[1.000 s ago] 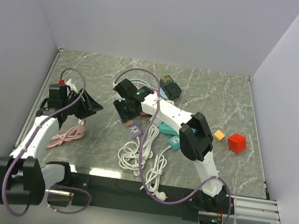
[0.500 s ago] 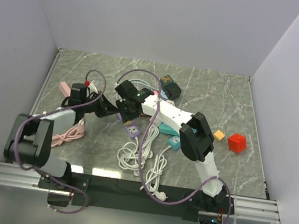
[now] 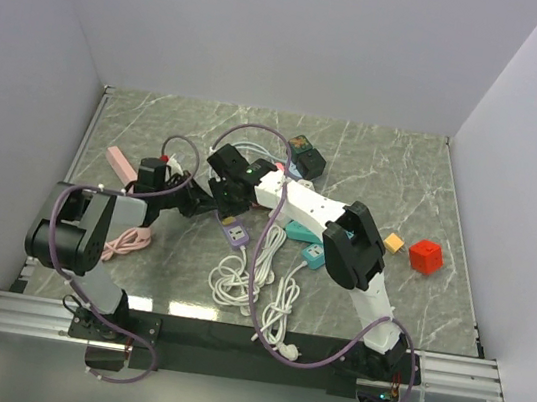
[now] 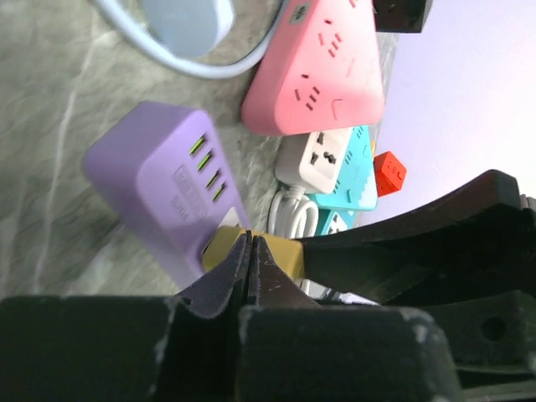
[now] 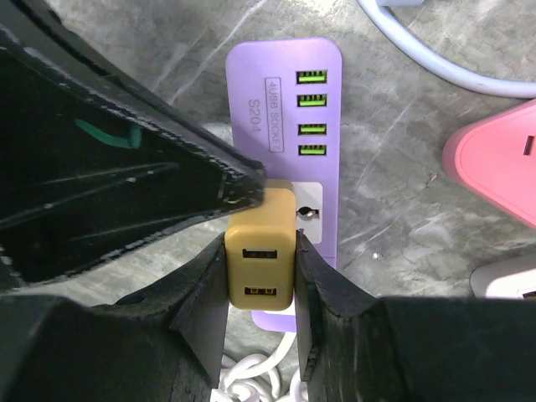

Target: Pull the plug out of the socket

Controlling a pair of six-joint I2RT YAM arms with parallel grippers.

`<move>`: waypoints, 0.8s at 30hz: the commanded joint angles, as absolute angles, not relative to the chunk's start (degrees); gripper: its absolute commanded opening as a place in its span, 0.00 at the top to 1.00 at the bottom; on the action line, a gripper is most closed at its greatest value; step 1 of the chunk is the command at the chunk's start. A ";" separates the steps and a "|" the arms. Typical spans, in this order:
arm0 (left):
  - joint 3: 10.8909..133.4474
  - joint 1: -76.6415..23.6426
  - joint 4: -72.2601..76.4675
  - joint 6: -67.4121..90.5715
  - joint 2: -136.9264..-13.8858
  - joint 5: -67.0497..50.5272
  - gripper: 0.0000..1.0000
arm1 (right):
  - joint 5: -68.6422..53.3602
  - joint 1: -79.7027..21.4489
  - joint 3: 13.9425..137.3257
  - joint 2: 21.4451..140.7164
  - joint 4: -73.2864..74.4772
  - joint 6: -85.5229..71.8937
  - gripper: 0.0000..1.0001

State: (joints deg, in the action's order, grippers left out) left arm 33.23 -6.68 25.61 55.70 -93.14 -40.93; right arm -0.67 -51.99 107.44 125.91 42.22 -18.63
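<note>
A yellow USB plug (image 5: 260, 264) sits on the white socket face of a purple power strip (image 5: 285, 109), which lies on the marble table (image 3: 236, 230). My right gripper (image 5: 260, 270) is shut on the plug, one finger on each side; it hangs over the strip in the top view (image 3: 231, 201). My left gripper (image 4: 251, 240) is shut with nothing between its fingers. Its tips rest on the purple strip (image 4: 159, 184) right against the plug (image 4: 280, 253). It reaches in from the left (image 3: 207, 204). Whether the plug's pins are seated is hidden.
A pink power strip (image 4: 318, 67), a white adapter (image 4: 322, 155) and a teal strip (image 3: 305, 242) lie close by. Coiled white cables (image 3: 246, 284) lie in front. A pink cable (image 3: 126, 238), a red cube (image 3: 426, 256), a small orange cube (image 3: 394, 242) and a dark box (image 3: 306, 154) lie around.
My left arm has swung from the left side of the table across to the purple strip and now touches it beside the plug. My right gripper has stayed on the plug.
</note>
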 commanded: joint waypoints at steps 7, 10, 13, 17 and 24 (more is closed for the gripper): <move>35.24 -8.96 18.30 52.56 -95.80 -35.61 0.99 | -0.18 -52.56 107.58 123.66 39.55 -20.83 1.00; 35.24 -8.96 16.09 51.33 -95.80 -33.49 0.99 | -0.44 -52.56 107.49 123.66 39.20 -21.01 1.00; 35.33 -9.49 15.73 50.80 -97.38 -33.31 0.99 | -0.79 -52.56 107.67 123.75 39.02 -21.18 1.00; 34.54 -10.46 16.52 51.07 -98.35 -32.87 0.99 | -0.97 -52.56 108.02 123.66 39.02 -21.36 1.00; 35.95 -11.43 11.70 48.87 -99.58 -28.40 0.99 | -0.97 -52.56 107.67 122.26 38.23 -21.71 1.00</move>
State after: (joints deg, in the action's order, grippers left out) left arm 36.67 -10.09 21.12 53.06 -96.75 -34.00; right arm -0.49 -52.01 107.28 125.78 42.11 -19.97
